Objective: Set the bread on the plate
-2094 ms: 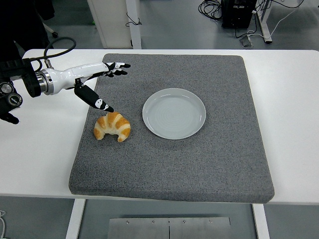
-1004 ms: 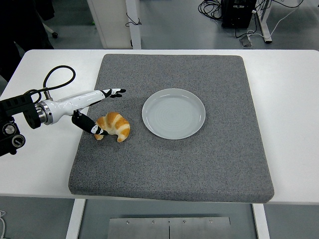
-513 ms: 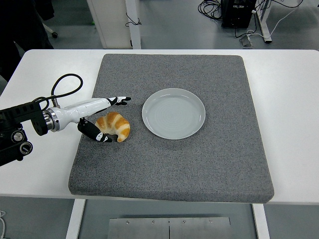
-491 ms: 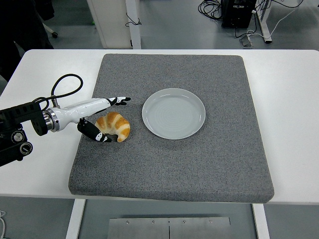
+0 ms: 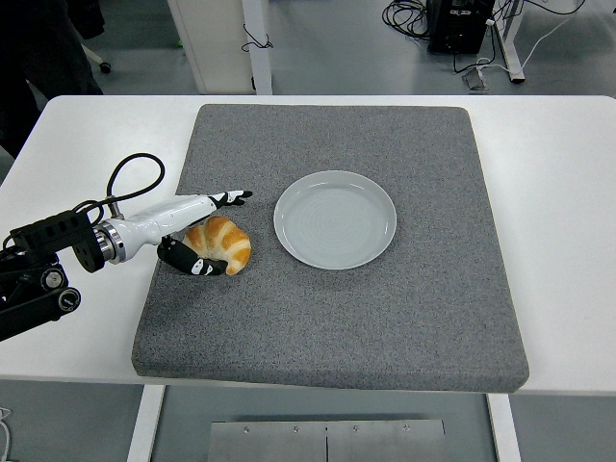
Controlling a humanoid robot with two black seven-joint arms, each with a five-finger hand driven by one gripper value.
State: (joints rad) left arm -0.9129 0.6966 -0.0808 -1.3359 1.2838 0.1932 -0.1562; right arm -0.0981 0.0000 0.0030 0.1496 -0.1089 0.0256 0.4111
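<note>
The bread (image 5: 220,243) lies on the mat (image 5: 404,318), left of the plate (image 5: 335,218). Your left hand (image 5: 192,236) brackets it, fingers unclosed. Closing off-centre may roll it away.

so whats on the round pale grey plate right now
Nothing: the round pale grey plate lies bare on the grey felt mat. The golden croissant sits on the mat to its left, with the left hand around it. Nothing covers the plate.
</note>
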